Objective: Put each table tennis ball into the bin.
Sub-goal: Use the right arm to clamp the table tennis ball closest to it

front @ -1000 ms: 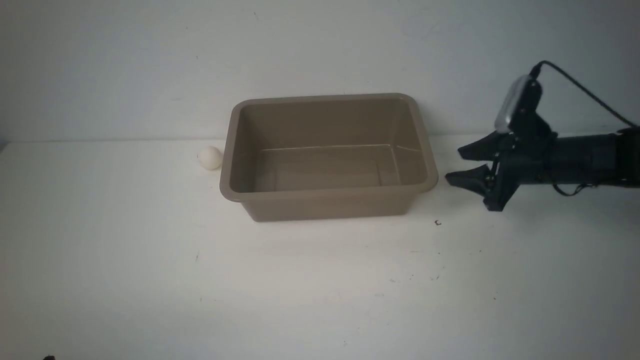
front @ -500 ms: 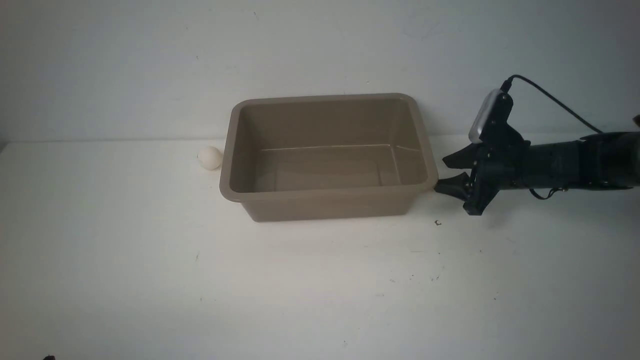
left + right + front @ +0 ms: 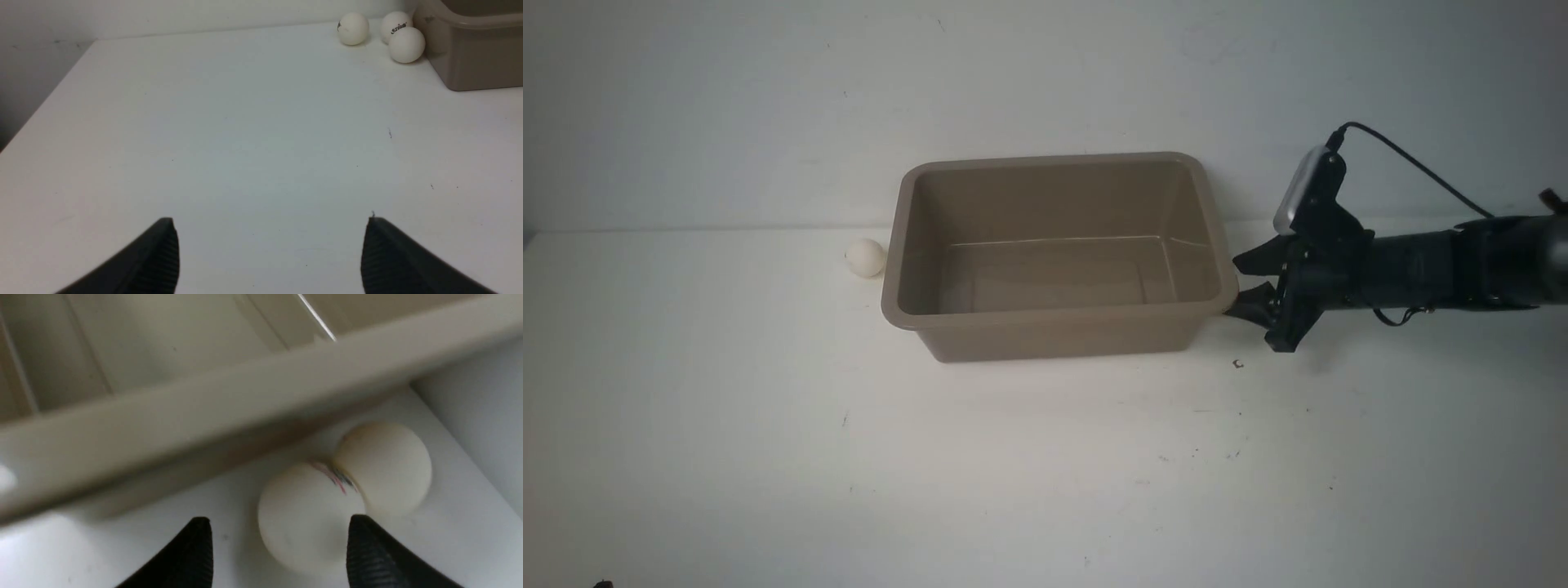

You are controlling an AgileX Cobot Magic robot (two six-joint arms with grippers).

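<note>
Bin (image 3: 1058, 335): sitting mid far edge of the worktop (image 3: 1013, 474)
Table tennis balls (image 3: 406, 45): three by bin's left end, two by its right, all near far edge
Right gripper (image 3: 1236, 287): spread, right up by bin's right end
Left gripper (image 3: 269, 245): spread wide too

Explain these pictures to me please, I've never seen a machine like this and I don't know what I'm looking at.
This is a robot with two arms, each ending in a two-fingered hand. The front view looks forward from between the arms. The other two come from cameras on its wrists.

On the white table stands a taupe bin. The left wrist view shows three white balls beside it; the right wrist view shows two balls by its other side.

The left hand is open and holds nothing. The right hand is open too, close to the bin, gripping nothing.
</note>
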